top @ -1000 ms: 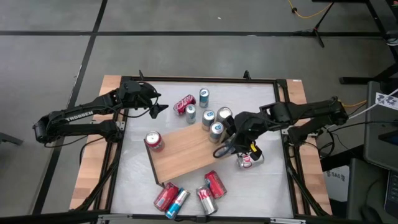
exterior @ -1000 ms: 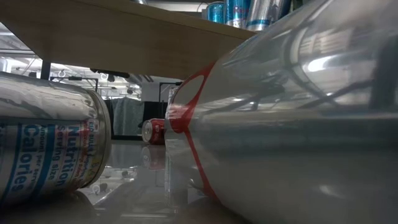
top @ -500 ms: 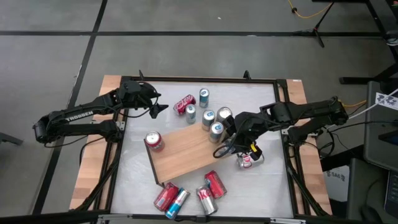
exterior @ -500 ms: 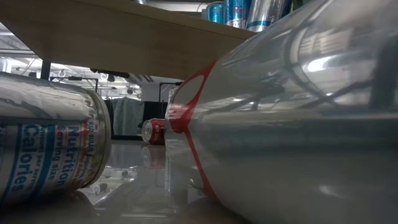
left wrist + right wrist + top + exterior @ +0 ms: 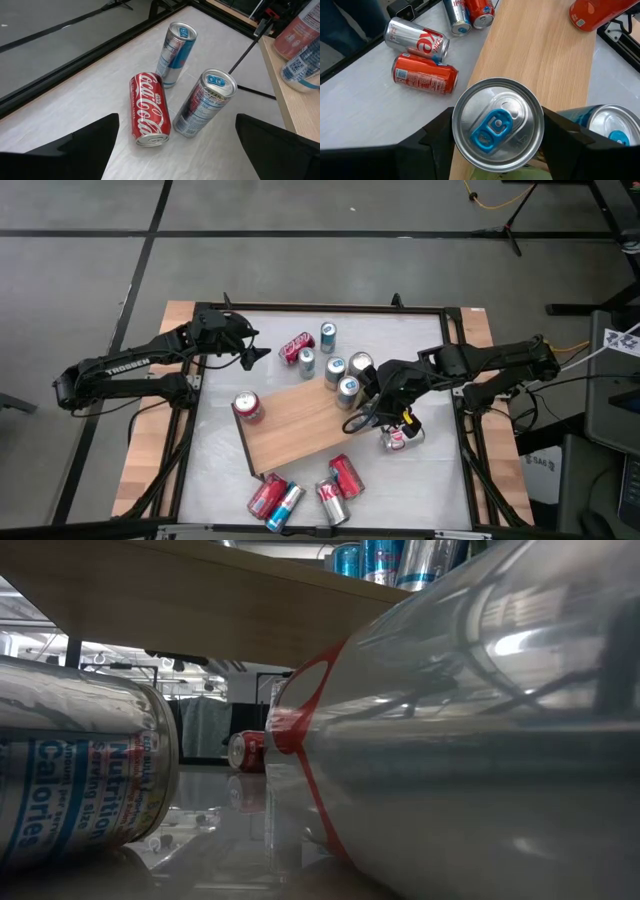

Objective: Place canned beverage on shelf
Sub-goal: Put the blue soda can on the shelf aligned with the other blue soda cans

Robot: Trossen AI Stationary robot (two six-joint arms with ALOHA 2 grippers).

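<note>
Silver can: your right gripper (image 5: 372, 411) has a silver can with a blue tab (image 5: 497, 127) clamped between its fingers, upright, over the shelf's right end.
Shelf: the light wooden shelf (image 5: 300, 425) lies at an angle in the middle of the tabletop (image 5: 430, 470); two blue-and-silver cans (image 5: 341, 380) stand at its far right corner and a red can (image 5: 247, 407) at its left corner.
Step in hand: by my read you're at the set-down — the can is carried over the board, not yet released.
Next move: lower it flat onto bare wood, clear of the neighbouring blue can (image 5: 602, 125) just beside it, then spread the fingers and lift straight up — a tilt would tip it.
Left gripper: the left gripper (image 5: 252, 352) waits near the tabletop's far left corner, fingers spread wide and holding nothing.
Left wrist view: it shows a lying red cola can (image 5: 149, 109) and two standing slim cans (image 5: 206, 103) by the tabletop's far edge.
Right wrist view: only here do you see the grip itself, plus loose cans (image 5: 422, 65) lying near the tabletop's near edge.
Low view: a lying can (image 5: 85, 765) and the shelf's underside fill it; no gripper shows.
</note>
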